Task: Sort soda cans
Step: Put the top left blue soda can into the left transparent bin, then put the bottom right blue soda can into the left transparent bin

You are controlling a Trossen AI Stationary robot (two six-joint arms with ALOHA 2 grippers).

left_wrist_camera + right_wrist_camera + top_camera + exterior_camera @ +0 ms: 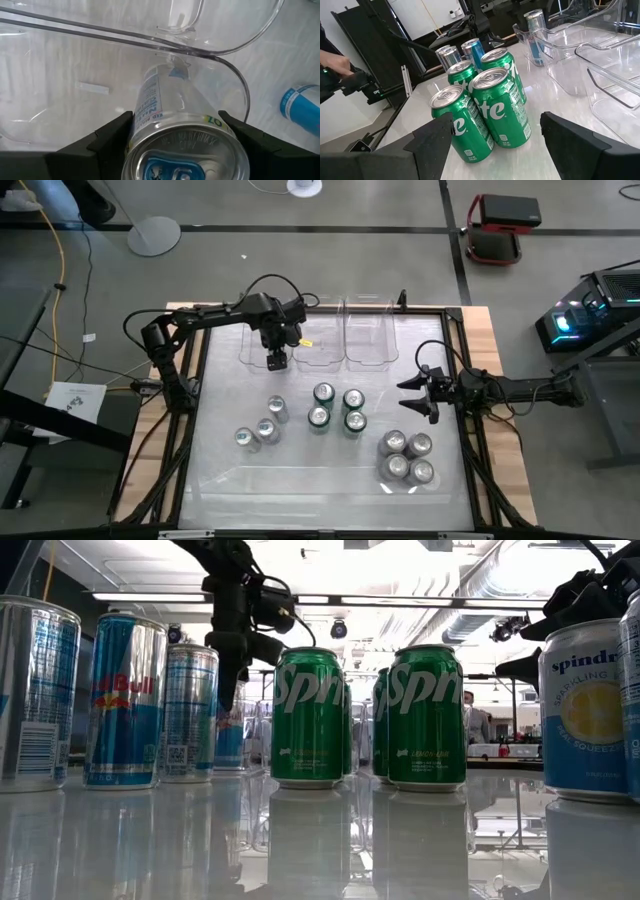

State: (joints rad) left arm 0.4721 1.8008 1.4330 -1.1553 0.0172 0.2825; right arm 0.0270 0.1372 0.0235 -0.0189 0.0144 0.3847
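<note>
My left gripper (277,361) points down into the left clear bin (255,348) and is shut on a blue and silver soda can (180,107); the right wrist view shows this can (536,37) inside the bin. Three blue and silver cans (265,428) stand on the table to the left. Several green cans (338,408) stand in the middle and several silver-topped cans (405,457) to the right. My right gripper (415,394) hangs open at the table's right edge, beside the green cans, with nothing between its fingers. My left gripper has the can's upper side wall (142,117), just under the top rim, between its two fingers (112,137). No gap shows on either side. The fingers come from above, pointing down. The can is upright, with its bottom end (170,70) low in the bin near a corner.
Two more clear bins (320,345) (370,340) stand in a row with the left bin at the table's far side. A dark frame rail (465,430) runs along the table's edges. Bare table top lies at the near edge (320,490).
</note>
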